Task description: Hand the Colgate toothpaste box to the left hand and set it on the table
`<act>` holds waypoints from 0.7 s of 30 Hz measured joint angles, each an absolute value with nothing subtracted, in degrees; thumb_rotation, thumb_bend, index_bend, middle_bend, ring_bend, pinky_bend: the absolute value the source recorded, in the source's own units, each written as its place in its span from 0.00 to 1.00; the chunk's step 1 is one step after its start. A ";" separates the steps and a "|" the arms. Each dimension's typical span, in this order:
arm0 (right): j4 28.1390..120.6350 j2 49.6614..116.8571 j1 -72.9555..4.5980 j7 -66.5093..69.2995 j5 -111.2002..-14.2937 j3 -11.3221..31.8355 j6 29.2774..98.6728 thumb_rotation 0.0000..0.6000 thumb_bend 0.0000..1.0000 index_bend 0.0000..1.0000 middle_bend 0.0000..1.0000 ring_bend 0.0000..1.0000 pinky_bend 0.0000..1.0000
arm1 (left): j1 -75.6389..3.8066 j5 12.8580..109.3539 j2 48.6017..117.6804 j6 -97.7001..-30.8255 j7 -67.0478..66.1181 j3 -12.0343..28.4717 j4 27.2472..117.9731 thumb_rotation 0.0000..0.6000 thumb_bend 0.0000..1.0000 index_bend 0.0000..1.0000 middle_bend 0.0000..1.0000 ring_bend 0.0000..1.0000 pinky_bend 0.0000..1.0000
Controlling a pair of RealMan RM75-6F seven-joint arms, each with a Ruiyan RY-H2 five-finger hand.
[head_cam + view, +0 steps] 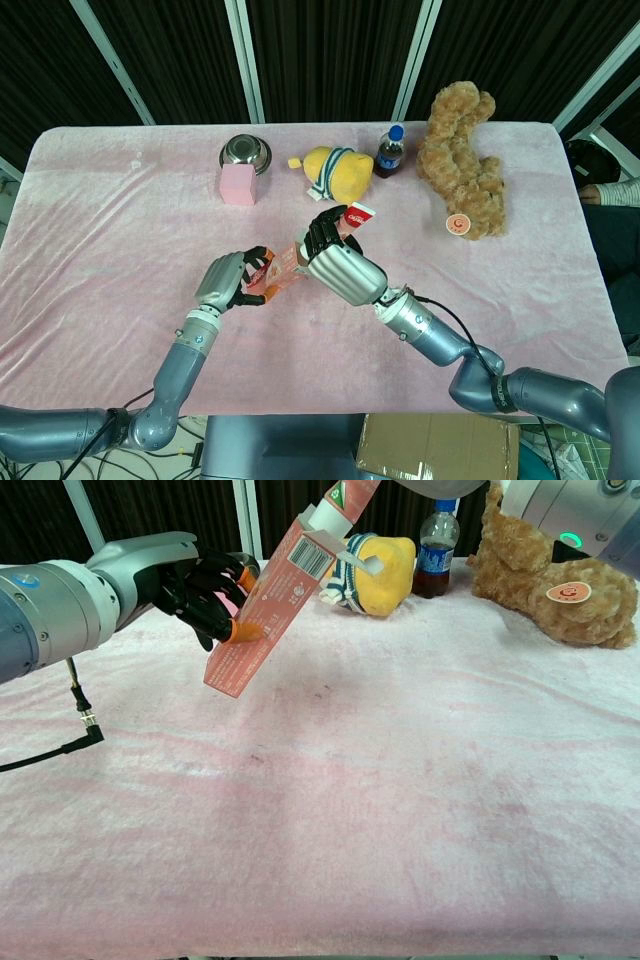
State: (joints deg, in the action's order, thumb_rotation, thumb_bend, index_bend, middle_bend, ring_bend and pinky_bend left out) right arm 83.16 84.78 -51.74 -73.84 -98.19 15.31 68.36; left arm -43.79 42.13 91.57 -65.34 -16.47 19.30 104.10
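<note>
The pink-covered table (120, 200) filled the frame; above its centre, the right hand (340, 262) grasped the tilted Colgate toothpaste box (268, 605) at its upper end, the left hand (228, 280) gripping its lower end

The left hand (205, 595) grips the tilted Colgate toothpaste box (275, 600) above the pink tablecloth (400, 800).

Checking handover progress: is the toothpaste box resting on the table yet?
No, the toothpaste box hangs tilted above the table, touched by the left hand.
</note>
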 measured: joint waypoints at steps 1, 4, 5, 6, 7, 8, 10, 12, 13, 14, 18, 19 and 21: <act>83.17 84.74 -51.74 -73.88 -98.21 15.29 68.34 1.00 0.33 0.62 0.49 0.43 0.45 | -43.77 42.13 91.56 -65.32 -16.37 19.28 104.09 1.00 0.41 0.46 0.45 0.37 0.50; 83.24 84.65 -51.73 -73.87 -98.26 15.28 68.33 1.00 0.33 0.62 0.49 0.43 0.45 | -43.75 42.16 91.51 -65.28 -16.23 19.21 104.08 1.00 0.41 0.46 0.45 0.37 0.50; 83.25 84.63 -51.73 -73.87 -98.26 15.30 68.34 1.00 0.33 0.62 0.49 0.43 0.45 | -43.77 42.18 91.48 -65.23 -16.20 19.20 104.08 1.00 0.41 0.46 0.45 0.37 0.50; 83.26 84.60 -51.73 -73.89 -98.26 15.31 68.34 1.00 0.33 0.62 0.49 0.43 0.45 | -43.79 42.18 91.46 -65.21 -16.17 19.20 104.10 1.00 0.41 0.46 0.45 0.37 0.50; 83.27 84.56 -51.72 -73.92 -98.24 15.32 68.32 1.00 0.33 0.62 0.49 0.43 0.45 | -43.80 42.18 91.45 -65.20 -16.13 19.22 104.13 1.00 0.41 0.46 0.45 0.37 0.50; 83.28 84.53 -51.71 -73.97 -98.22 15.32 68.29 1.00 0.33 0.62 0.49 0.43 0.45 | -43.80 42.20 91.43 -65.20 -16.07 19.23 104.18 1.00 0.41 0.46 0.45 0.37 0.50; 83.35 84.50 -51.69 -74.00 -98.20 15.33 68.29 1.00 0.33 0.62 0.49 0.43 0.45 | -43.80 42.27 91.37 -65.21 -15.99 19.23 104.32 1.00 0.41 0.46 0.45 0.37 0.50; 83.38 84.50 -51.70 -74.06 -98.23 15.31 68.27 1.00 0.33 0.62 0.49 0.43 0.45 | -43.80 42.37 91.20 -65.23 -16.02 19.13 104.46 1.00 0.41 0.46 0.45 0.37 0.50; 83.39 84.49 -51.73 -74.12 -98.26 15.29 68.20 1.00 0.33 0.62 0.49 0.43 0.45 | -43.81 42.37 91.12 -65.21 -16.09 19.09 104.45 1.00 0.41 0.46 0.45 0.37 0.50; 83.40 84.41 -51.81 -74.23 -98.44 15.21 68.06 1.00 0.33 0.62 0.49 0.43 0.45 | -43.84 42.30 91.03 -65.19 -16.12 19.10 104.41 1.00 0.41 0.46 0.45 0.37 0.50; 83.57 84.15 -51.86 -74.46 -98.50 15.13 67.75 1.00 0.33 0.62 0.49 0.43 0.45 | -43.93 42.09 90.85 -65.13 -16.00 19.23 104.60 1.00 0.41 0.46 0.45 0.37 0.50; 83.58 84.18 -51.83 -74.47 -98.46 15.15 67.79 1.00 0.33 0.62 0.49 0.43 0.45 | -43.94 42.11 90.83 -65.16 -15.98 19.24 104.64 1.00 0.41 0.46 0.45 0.37 0.50; 83.54 84.21 -51.77 -74.62 -98.44 15.13 67.81 1.00 0.33 0.62 0.49 0.43 0.45 | -43.97 42.10 90.76 -65.19 -16.03 19.17 104.65 1.00 0.41 0.46 0.45 0.37 0.50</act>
